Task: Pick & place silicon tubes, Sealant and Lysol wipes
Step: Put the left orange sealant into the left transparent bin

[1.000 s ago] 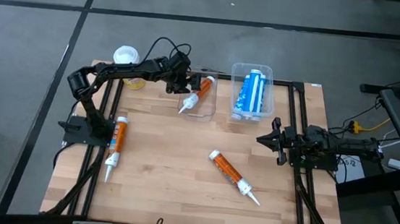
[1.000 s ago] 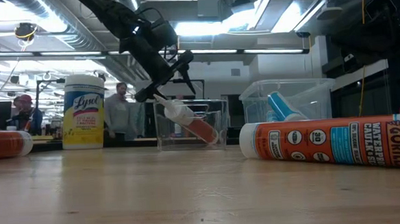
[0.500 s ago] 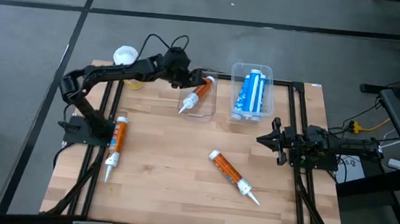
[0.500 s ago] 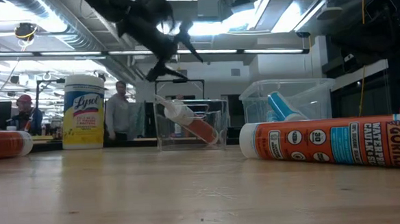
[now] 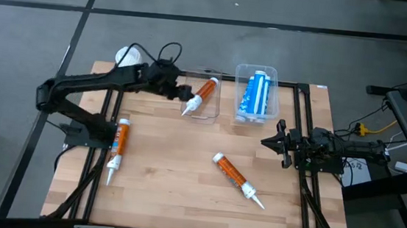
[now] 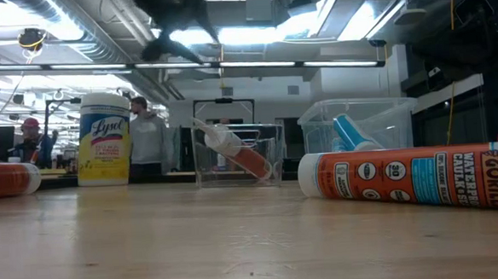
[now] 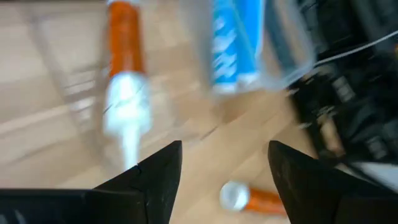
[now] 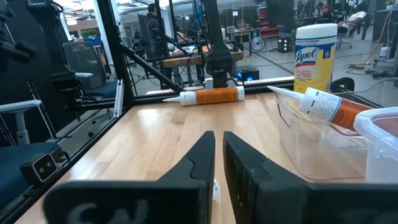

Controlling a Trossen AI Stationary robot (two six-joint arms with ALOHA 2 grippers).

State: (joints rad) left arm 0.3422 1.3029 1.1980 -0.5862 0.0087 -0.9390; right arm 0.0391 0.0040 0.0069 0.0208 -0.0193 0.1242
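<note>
An orange sealant tube point(image 5: 202, 93) lies in a small clear bin point(image 5: 211, 113), its white nozzle end point(image 6: 213, 134) raised against the bin's wall. My left gripper point(image 5: 183, 92) hangs open and empty above the table, left of that bin; the left wrist view shows its spread fingers point(image 7: 224, 152) over the tube point(image 7: 124, 56). Two more orange tubes lie flat on the table, one at the left point(image 5: 118, 145), one in the middle point(image 5: 237, 180). The Lysol wipes point(image 6: 104, 138) stand upright at the far left corner. My right gripper point(image 5: 269, 142) waits shut at the right.
A second clear bin point(image 5: 258, 68) at the far side holds blue and white tubes point(image 5: 257, 93). A black frame runs along the table's edges point(image 5: 302, 123). People stand in the room behind the table point(image 6: 151, 136). Bare wood lies along the near edge point(image 5: 174, 200).
My left gripper has risen well above the small bin. The orange tube in the bin has stayed where it leaned. My right arm has kept still.
</note>
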